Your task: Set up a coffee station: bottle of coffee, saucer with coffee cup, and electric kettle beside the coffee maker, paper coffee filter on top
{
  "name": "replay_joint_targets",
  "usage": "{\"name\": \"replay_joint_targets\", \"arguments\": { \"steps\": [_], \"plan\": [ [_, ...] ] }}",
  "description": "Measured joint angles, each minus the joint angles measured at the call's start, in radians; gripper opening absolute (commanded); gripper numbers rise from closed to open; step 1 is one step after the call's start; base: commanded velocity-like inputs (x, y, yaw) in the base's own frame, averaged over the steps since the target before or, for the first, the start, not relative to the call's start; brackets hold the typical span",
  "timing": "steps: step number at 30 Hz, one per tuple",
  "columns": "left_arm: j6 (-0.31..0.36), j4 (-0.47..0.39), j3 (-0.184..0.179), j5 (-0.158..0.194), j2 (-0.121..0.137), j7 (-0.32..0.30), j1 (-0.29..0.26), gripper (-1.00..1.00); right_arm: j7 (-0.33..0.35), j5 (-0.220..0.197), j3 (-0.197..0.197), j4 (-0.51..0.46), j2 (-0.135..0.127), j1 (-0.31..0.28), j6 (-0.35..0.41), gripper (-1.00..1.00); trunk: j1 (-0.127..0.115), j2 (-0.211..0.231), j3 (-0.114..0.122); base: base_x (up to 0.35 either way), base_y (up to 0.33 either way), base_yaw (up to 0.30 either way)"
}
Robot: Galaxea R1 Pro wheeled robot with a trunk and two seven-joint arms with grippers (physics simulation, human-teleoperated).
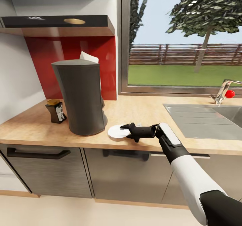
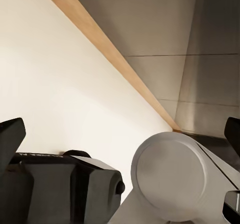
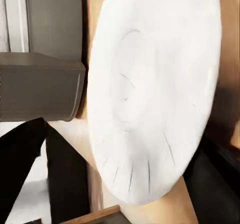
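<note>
Countertop (image 1: 151,108) of light wood runs above dark grey cabinet fronts (image 1: 121,175), and the coffee maker (image 1: 80,96) stands on it as a tall dark tower. All other places are given from this coffee maker. Above it, the kitchen shelf (image 1: 57,25) hangs against the red back panel (image 1: 67,58). On top of the coffee maker, toward the back, sits the white paper coffee filter (image 1: 88,57). Just beside it, on the wall side, stands the bottle of coffee (image 1: 56,111). On its other side, near the counter's front edge, lies the saucer (image 1: 118,132), just beside its base. The right gripper (image 1: 125,131) is at the saucer's rim; its fingers seem to be open around the rim, though the wrist view is too close to be sure.
</note>
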Motion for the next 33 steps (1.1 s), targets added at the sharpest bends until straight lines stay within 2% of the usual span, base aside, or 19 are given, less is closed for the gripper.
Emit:
{"name": "replay_joint_targets", "arguments": {
  "steps": [16,19,33],
  "plan": [
    [0.000,0.000,0.000,0.000,0.000,0.001,0.000,1.00,0.001,-0.005,0.000,0.002,0.000,-0.001,-0.002,1.00,0.000,0.000,0.000,0.000,-0.010,0.000],
    [0.000,0.000,0.000,0.000,0.000,0.001,0.000,1.00,0.003,-0.035,0.000,0.007,0.001,0.000,-0.007,1.00,0.000,0.000,0.000,0.000,-0.206,0.000],
    [-0.001,0.000,0.001,0.000,-0.002,-0.001,-0.001,1.00,0.003,-0.033,-0.001,0.009,-0.001,0.000,-0.007,1.00,0.000,0.000,0.000,-0.085,-0.294,0.000]
  ]
}}
